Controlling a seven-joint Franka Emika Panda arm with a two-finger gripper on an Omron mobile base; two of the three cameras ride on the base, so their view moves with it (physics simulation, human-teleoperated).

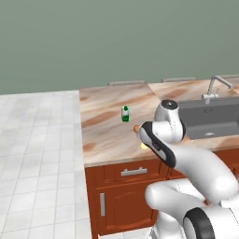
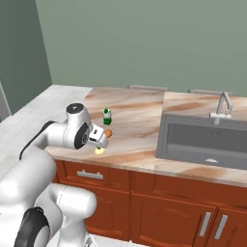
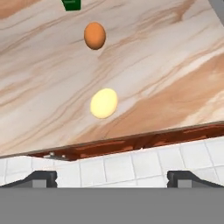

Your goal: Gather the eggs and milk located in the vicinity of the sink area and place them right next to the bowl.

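Note:
Two eggs lie on the marble counter, an orange egg (image 3: 95, 35) (image 2: 109, 133) (image 1: 137, 128) and a pale yellow egg (image 3: 104, 103) (image 2: 100, 151) nearer the front edge. The milk (image 2: 107, 116) (image 1: 125, 113), a small white carton with a green top, stands just behind the orange egg. My gripper (image 3: 117, 178) hovers over the counter's front edge, above and in front of the yellow egg, open wide with nothing between its fingertips (image 3: 41, 177). The sink (image 2: 207, 137) lies to the right. The bowl is out of view.
A slim silver tap (image 2: 223, 106) stands behind the sink. The counter (image 1: 105, 135) ends at its left side over white floor tiles (image 1: 37, 149). Red-brown drawers and doors (image 2: 91, 176) run below the front edge.

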